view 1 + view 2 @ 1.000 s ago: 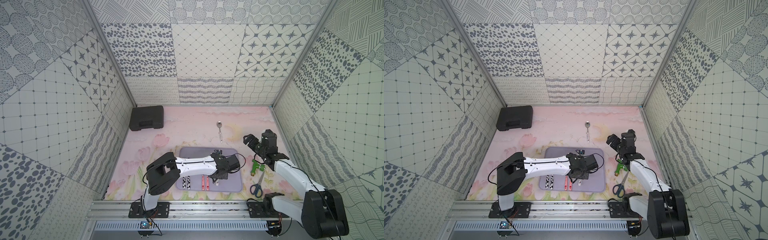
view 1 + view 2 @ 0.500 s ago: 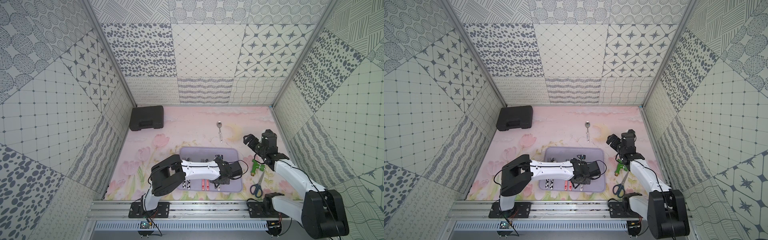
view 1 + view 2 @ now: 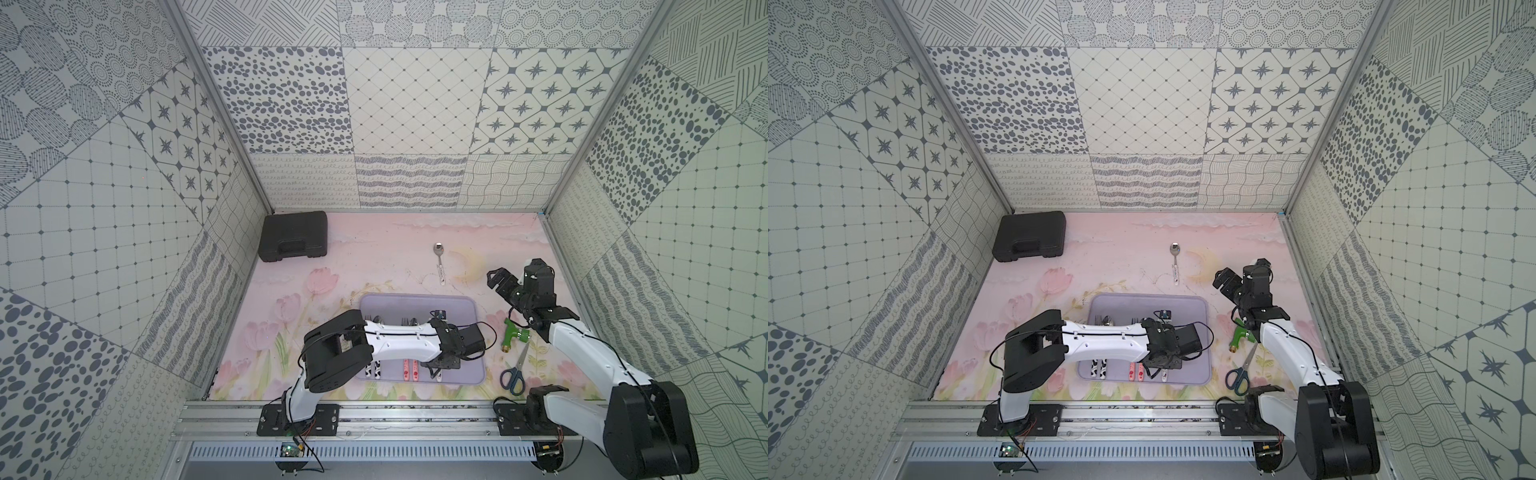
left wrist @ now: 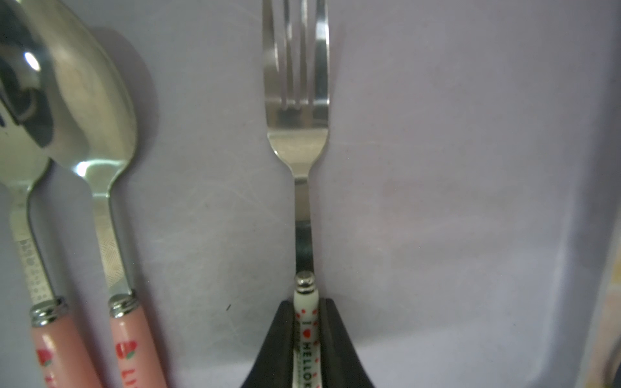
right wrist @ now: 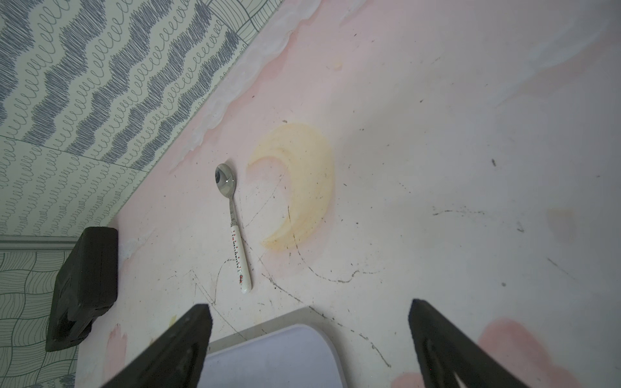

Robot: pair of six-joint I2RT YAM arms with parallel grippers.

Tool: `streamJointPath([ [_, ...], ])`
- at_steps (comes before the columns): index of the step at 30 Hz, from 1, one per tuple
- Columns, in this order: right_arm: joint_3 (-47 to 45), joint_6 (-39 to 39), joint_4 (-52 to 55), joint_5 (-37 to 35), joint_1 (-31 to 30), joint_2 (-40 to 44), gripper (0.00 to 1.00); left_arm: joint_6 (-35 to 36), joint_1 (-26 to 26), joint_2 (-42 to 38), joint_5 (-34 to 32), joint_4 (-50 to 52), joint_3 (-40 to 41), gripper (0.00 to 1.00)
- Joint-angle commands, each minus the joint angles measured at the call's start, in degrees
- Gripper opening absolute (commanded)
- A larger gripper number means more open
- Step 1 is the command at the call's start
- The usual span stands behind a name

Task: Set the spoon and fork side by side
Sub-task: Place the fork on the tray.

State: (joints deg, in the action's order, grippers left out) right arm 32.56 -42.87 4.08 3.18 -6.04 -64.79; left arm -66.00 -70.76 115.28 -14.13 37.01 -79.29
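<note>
The worktop (image 3: pixel 374 257) carries a black case (image 3: pixel 293 235) in its far left corner and a lavender tray (image 3: pixel 469 307) against the middle of its front edge.

The left arm reaches across the tray, and its claw (image 4: pixel 306 310) is pinched narrow on the white handle of the fork (image 4: pixel 295 134), just behind the metal collar. The fork sits in the right half of the tray with its tines toward the far edge. I cannot tell whether it rests on the tray floor or hangs just clear of it. The right claw (image 5: pixel 308 309) is spread wide and empty, hovering above the worktop off the tray's far right corner.

Scissors (image 3: pixel 513 374) and a green tool (image 3: pixel 513 330) lie between the tray and the right edge. Two matched pairs already lie side by side in the tray, one cow-patterned (image 3: pixel 372 370) and one pink-handled (image 3: pixel 409 370).

The spoon (image 5: pixel 235 231) that matches the fork lies alone on the bare worktop beyond the tray's far edge, with its bowl toward the back.

Both pieces look light and rigid. The polished steel necks are thin and likely slippery. The thicker glazed handle is the better place to grip, across its width near the middle. Lying flat, the spoon leaves little room under it, so the fingers must come down close on either side.
</note>
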Motion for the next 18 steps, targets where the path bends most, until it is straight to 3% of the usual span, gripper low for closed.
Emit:
streamJointPath([
  [1,0.23,0.16,-1.70,-0.20,-0.28,1.16,0.97,-1.15,-0.58,0.34,0.63,0.10,0.66,0.18],
  [18,0.23,0.16,-1.62,-0.19,-0.28,1.25,0.97,-1.94,-1.56,-0.37,0.35,0.69,0.47,0.19],
])
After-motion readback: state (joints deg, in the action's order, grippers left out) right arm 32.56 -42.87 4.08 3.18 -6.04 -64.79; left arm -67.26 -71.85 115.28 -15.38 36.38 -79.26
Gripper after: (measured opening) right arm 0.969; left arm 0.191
